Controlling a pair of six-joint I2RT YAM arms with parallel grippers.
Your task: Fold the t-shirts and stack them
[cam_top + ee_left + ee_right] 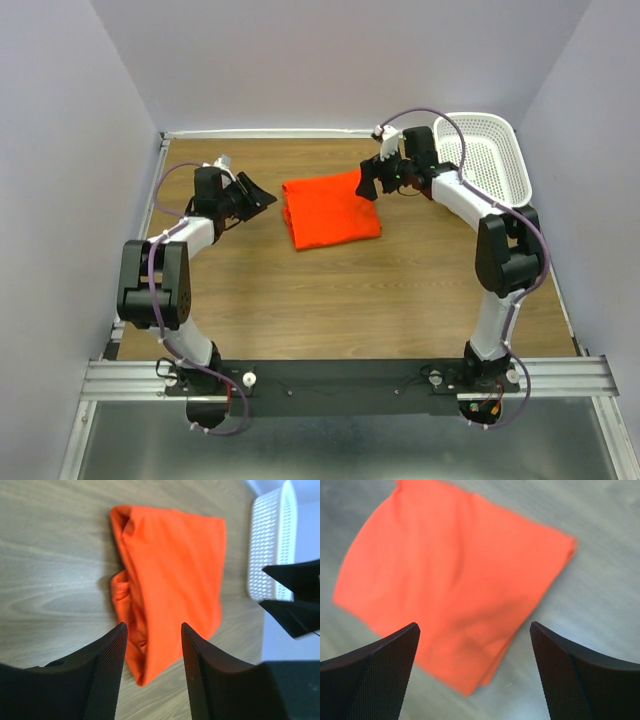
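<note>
The bright orange t-shirt (330,209) lies folded into a rough rectangle on the wooden table (300,300), between the two arms. It also shows in the left wrist view (170,575) and in the right wrist view (455,575). My left gripper (255,195) is open and empty, just left of the shirt and apart from it. My right gripper (370,183) is open and empty, above the shirt's far right corner. In the left wrist view my left gripper (152,645) frames the shirt's near edge. In the right wrist view my right gripper (475,645) hovers over the shirt's folded corner.
A white perforated basket (490,155) stands at the back right corner, behind the right arm; it also shows in the left wrist view (272,540). The table is walled on the left, back and right. The arm bases sit on a rail at the near edge.
</note>
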